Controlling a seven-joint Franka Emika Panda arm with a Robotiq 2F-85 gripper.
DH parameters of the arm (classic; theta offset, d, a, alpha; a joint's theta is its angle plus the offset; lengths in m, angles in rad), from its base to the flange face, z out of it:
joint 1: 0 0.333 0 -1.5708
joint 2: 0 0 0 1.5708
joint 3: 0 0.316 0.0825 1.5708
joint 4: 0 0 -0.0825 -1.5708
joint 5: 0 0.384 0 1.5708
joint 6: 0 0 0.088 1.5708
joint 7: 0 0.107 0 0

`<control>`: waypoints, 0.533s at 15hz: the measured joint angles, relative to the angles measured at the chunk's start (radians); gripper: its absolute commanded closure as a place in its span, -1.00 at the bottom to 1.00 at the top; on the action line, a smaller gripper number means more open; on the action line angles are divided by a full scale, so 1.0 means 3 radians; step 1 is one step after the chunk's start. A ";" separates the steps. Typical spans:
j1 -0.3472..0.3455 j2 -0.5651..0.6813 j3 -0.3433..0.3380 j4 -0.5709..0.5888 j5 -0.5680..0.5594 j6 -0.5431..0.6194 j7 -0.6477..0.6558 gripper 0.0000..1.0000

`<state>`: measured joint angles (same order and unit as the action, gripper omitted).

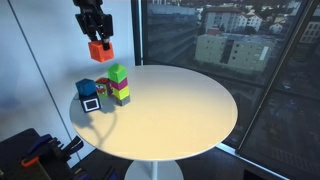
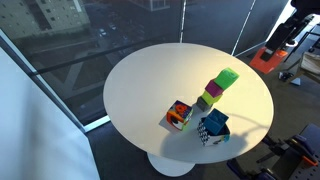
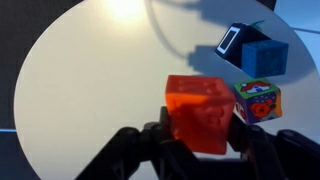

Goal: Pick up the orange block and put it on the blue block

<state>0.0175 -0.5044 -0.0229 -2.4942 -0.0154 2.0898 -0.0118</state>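
Observation:
My gripper (image 1: 97, 38) is shut on the orange block (image 1: 99, 50) and holds it high above the round white table (image 1: 190, 110). In the wrist view the orange block (image 3: 203, 113) sits between the black fingers (image 3: 200, 140). It also shows in an exterior view (image 2: 265, 58) at the right edge. The blue block (image 1: 86, 89) rests on the table at its left side, on or beside a black-and-white patterned cube (image 1: 92, 102). It shows in the wrist view (image 3: 264, 55) at the upper right and in an exterior view (image 2: 215, 123).
A stack with a lime-green cube (image 1: 117, 73) on top, a magenta cube (image 1: 121, 88) and another cube under it stands next to the blue block. A colourful patterned cube (image 3: 258, 101) lies nearby. Windows stand behind the table.

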 measured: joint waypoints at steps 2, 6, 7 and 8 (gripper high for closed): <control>0.0005 0.0000 0.0039 -0.0005 0.0000 0.0000 0.0004 0.43; 0.0056 -0.0005 0.0143 -0.0026 0.0003 0.0002 0.0027 0.43; 0.0070 -0.0008 0.0168 -0.0035 0.0007 0.0002 0.0034 0.43; 0.0085 -0.0011 0.0196 -0.0046 0.0012 0.0003 0.0039 0.43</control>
<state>0.0431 -0.5076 0.0358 -2.5081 -0.0119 2.0906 -0.0002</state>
